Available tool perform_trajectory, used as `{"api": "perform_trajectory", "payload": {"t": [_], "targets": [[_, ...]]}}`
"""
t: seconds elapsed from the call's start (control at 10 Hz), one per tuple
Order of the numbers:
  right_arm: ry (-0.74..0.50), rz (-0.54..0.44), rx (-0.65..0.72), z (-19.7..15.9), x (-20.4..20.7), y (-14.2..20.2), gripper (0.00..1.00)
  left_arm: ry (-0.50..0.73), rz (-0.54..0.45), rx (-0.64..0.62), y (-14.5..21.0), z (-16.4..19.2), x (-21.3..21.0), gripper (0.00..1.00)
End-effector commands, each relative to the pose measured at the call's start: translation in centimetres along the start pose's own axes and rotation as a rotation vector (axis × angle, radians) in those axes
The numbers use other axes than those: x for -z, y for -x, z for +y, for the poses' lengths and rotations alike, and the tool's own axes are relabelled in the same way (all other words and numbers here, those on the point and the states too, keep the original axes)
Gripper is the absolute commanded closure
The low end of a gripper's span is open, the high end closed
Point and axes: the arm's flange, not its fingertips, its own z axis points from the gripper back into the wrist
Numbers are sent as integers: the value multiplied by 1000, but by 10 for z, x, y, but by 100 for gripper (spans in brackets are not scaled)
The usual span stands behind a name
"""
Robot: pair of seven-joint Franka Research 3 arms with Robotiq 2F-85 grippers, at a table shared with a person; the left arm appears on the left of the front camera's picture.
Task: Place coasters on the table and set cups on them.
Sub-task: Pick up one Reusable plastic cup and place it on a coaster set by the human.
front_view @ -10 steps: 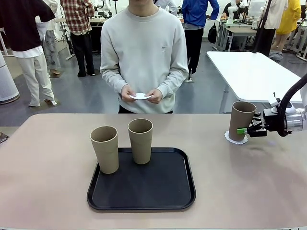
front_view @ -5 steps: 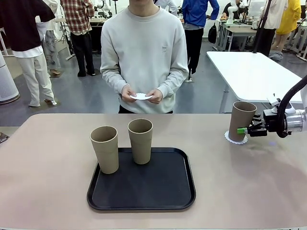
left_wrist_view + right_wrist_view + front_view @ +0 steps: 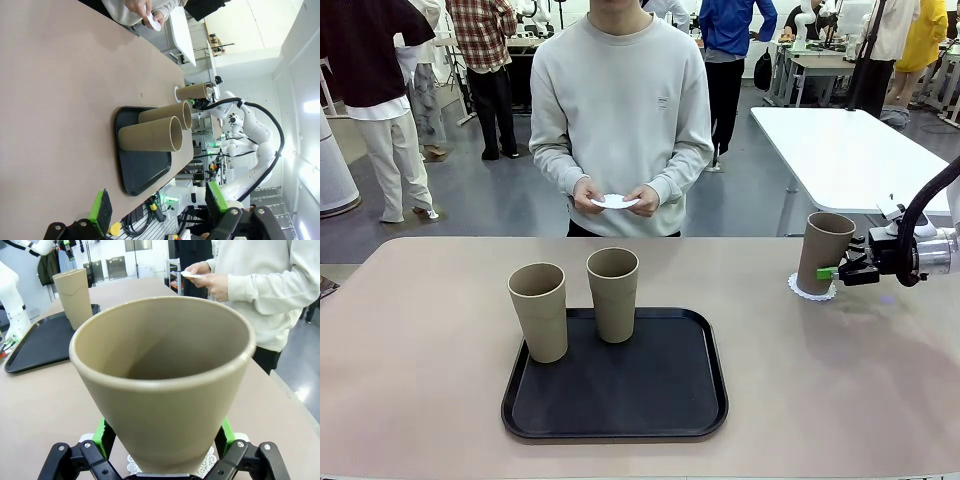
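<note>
One tan cup [image 3: 823,250] stands upright on a lacy white coaster [image 3: 812,291] at the far right of the table [image 3: 420,340]. My right gripper [image 3: 830,271] is open, its green pads flanking the cup's lower part. In the right wrist view that cup [image 3: 165,365] rises between the fingers, with the coaster [image 3: 207,462] under it. Two more cups [image 3: 539,310] [image 3: 613,295] stand on the black tray [image 3: 650,400]. The person holds another coaster [image 3: 613,201] in both hands. My left gripper [image 3: 157,202] hangs open above the table, holding nothing.
The tray sits in the middle near the front edge. The person stands at the far side, behind the tray. A white table [image 3: 850,150] stands beyond the far right corner. Bare tabletop lies left of the tray and between the tray and the right cup.
My right gripper's jaws have let go of the cup and drawn slightly to the right. The cup stays on its coaster. The person and the other cups have not moved.
</note>
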Motion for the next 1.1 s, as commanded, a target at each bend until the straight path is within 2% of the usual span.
{"api": "perform_trajectory", "payload": {"t": [0.0, 1.0], "targets": [[-15, 12, -12, -6, -2, -1, 0, 8, -3, 12, 1, 1, -1, 0], [35, 117, -9, -6, -19, 6, 0, 8, -3, 12, 1, 1, -1, 0]]}}
